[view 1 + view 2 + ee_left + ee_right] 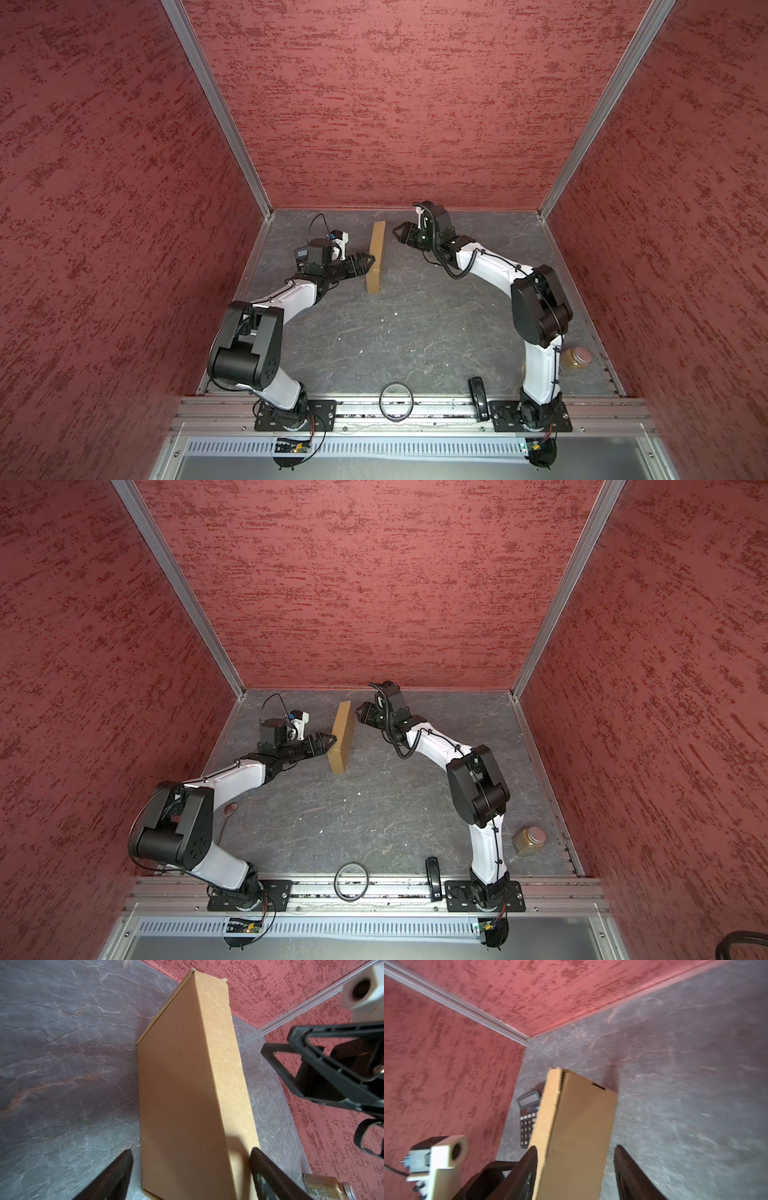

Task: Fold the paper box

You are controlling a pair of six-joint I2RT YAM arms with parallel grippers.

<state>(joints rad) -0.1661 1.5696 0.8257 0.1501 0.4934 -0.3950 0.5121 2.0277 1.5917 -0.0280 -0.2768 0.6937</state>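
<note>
The paper box (376, 257) (343, 737) is a closed, flat tan cardboard box standing on one narrow edge at the back middle of the table. My left gripper (371, 259) (332, 739) is open at its left face; in the left wrist view its fingers (124, 1159) straddle the box (187, 1084) with a gap only on the left. My right gripper (397, 232) (358, 712) is open at the box's far end. In the right wrist view neither finger (531, 1155) touches the box (577, 1126).
A calculator (529, 1118) (301, 253) lies behind the left wrist near the left wall. A jar (575, 359) (530, 839) stands front right. A black ring (396, 402) and a black handle-like thing (478, 399) rest at the front rail. A spoon (228, 812) lies under the left arm.
</note>
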